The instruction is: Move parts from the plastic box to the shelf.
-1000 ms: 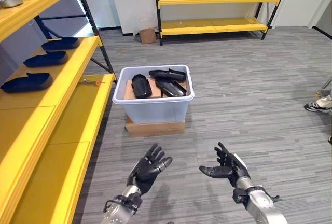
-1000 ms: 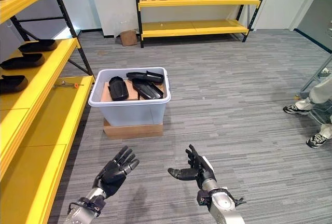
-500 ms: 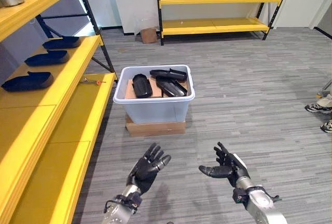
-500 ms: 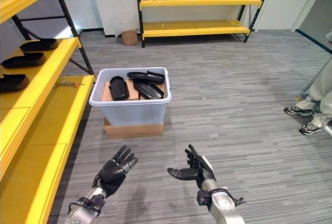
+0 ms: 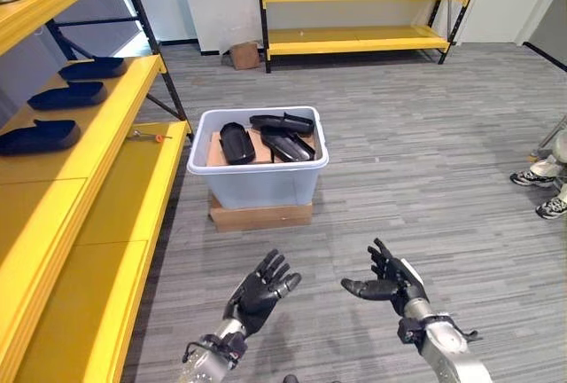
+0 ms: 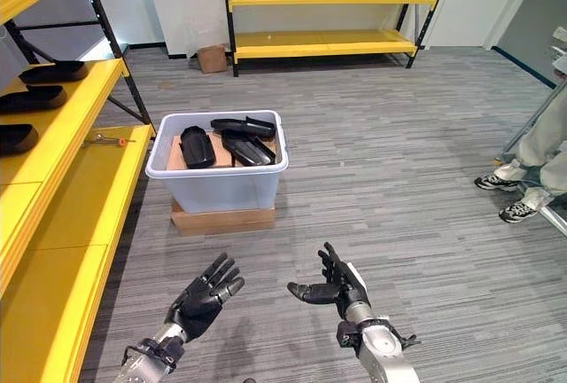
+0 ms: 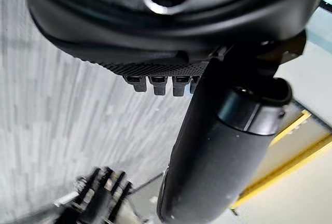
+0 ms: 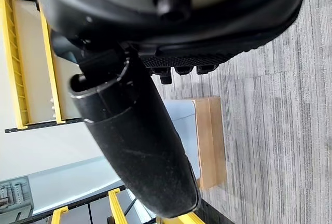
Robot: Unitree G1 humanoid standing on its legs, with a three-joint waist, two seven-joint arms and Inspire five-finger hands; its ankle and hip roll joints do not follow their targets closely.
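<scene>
A pale plastic box stands on a low cardboard base on the grey floor ahead. Several black moulded parts lie inside it. On my left runs a yellow shelf carrying three dark blue parts. My left hand and right hand hover low in front of me, well short of the box. Both are open with straight fingers and hold nothing. The right hand's thumb stands out in its wrist view, with the box beyond.
A small tool lies on the lower shelf board by the box. Another yellow rack with cardboard boxes stands at the far wall. A person's shoes are on the floor at right. Open floor surrounds the box.
The whole picture has shifted a little left and up, so the camera moved. My left hand has shifted slightly right. Both hands stay open.
</scene>
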